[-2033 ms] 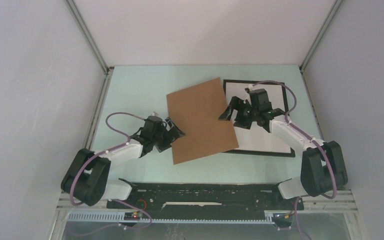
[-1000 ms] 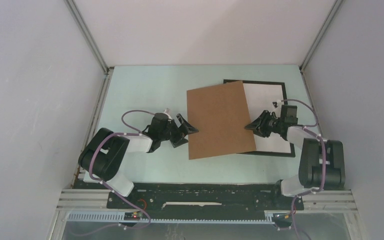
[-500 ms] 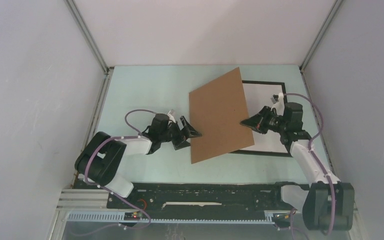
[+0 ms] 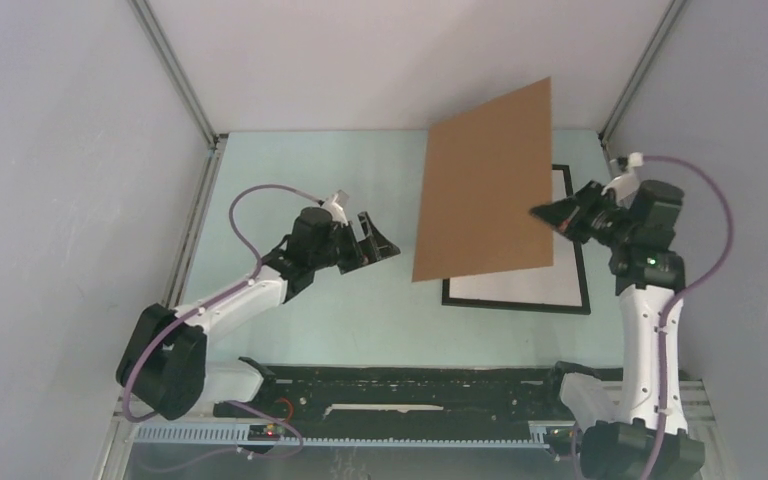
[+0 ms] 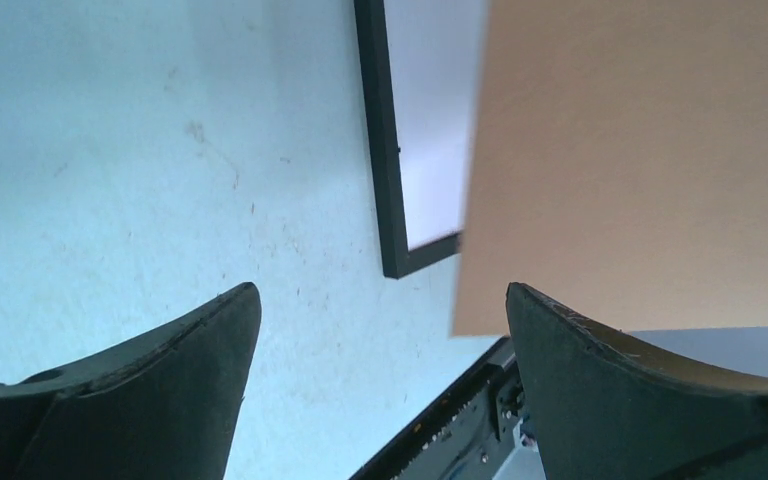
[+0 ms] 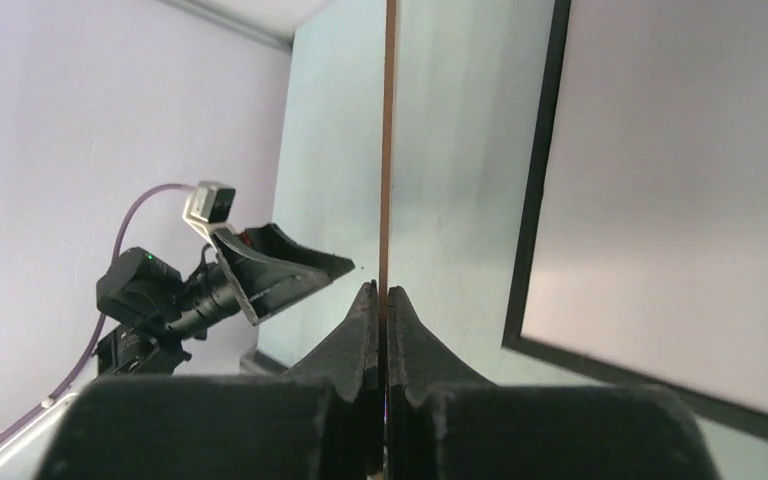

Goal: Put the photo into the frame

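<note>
The black frame lies flat at the table's right side, showing a plain white inside; the left wrist view shows its corner. My right gripper is shut on the right edge of a brown cardboard board, which hangs tilted in the air above the frame. In the right wrist view the board runs edge-on between the closed fingers of the right gripper, with the frame below. My left gripper hovers open left of the board, its jaws wide and empty. The photo is out of view.
The pale green table is enclosed by white walls with metal posts at the back corners. A black base rail runs along the near edge between the two arm bases.
The right gripper has closed on the board's edge and raised it up and to the right, covering more of the frame. The left gripper, still open, has drawn slightly away from the board.
</note>
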Robot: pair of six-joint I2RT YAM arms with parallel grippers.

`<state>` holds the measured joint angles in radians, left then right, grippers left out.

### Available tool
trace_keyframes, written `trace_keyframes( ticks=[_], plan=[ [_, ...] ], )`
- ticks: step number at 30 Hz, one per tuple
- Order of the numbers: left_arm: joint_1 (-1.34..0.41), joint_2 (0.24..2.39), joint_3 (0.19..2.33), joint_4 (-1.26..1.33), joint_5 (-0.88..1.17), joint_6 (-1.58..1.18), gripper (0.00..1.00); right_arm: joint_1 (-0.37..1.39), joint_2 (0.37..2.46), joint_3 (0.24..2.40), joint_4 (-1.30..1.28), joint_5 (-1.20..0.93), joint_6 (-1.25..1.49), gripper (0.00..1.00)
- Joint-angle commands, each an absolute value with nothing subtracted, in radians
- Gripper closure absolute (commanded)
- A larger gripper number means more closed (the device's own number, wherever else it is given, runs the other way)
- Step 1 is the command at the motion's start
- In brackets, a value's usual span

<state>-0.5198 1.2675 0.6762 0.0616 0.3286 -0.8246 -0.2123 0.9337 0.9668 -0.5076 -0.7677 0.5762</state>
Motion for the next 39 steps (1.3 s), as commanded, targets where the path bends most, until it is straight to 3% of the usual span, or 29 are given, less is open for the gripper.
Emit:
trace_keyframes(
  ticks=[1, 6, 11, 23, 25, 30, 35, 39],
  plan=[
    [-0.563, 1.361, 0.807, 0.007, 0.242, -0.768, 0.03, -0.318, 0.941, 1.137, -0.598, -0.874, 0.466, 1.00],
    [-0.639, 1.547, 0.956, 0.007, 0.182, -0.770, 0.11, -0.465, 0.964, 1.232, -0.699, -0.843, 0.387, 1.00],
    [-0.731, 1.785, 1.174, -0.062, 0.137, -0.757, 0.34, -0.595, 0.964, 1.274, -0.750, -0.826, 0.362, 1.00],
    [-0.803, 2.102, 1.509, -0.238, 0.008, -0.825, 0.35, -0.598, 0.953, 1.270, -0.739, -0.778, 0.355, 1.00],
    [-0.810, 2.135, 1.552, -0.304, -0.021, -0.820, 0.42, -0.591, 0.950, 1.270, -0.743, -0.782, 0.352, 1.00],
    [-0.811, 2.155, 1.572, -0.415, -0.097, -0.809, 0.63, -0.535, 0.961, 1.270, -0.760, -0.773, 0.341, 1.00],
    [-0.794, 2.170, 1.586, -0.475, -0.087, -0.777, 0.73, -0.456, 0.968, 1.253, -0.784, -0.723, 0.330, 1.00],
    [-0.749, 2.125, 1.470, -0.407, -0.021, -0.804, 0.73, -0.403, 0.967, 1.217, -0.777, -0.682, 0.332, 1.00]
  ],
)
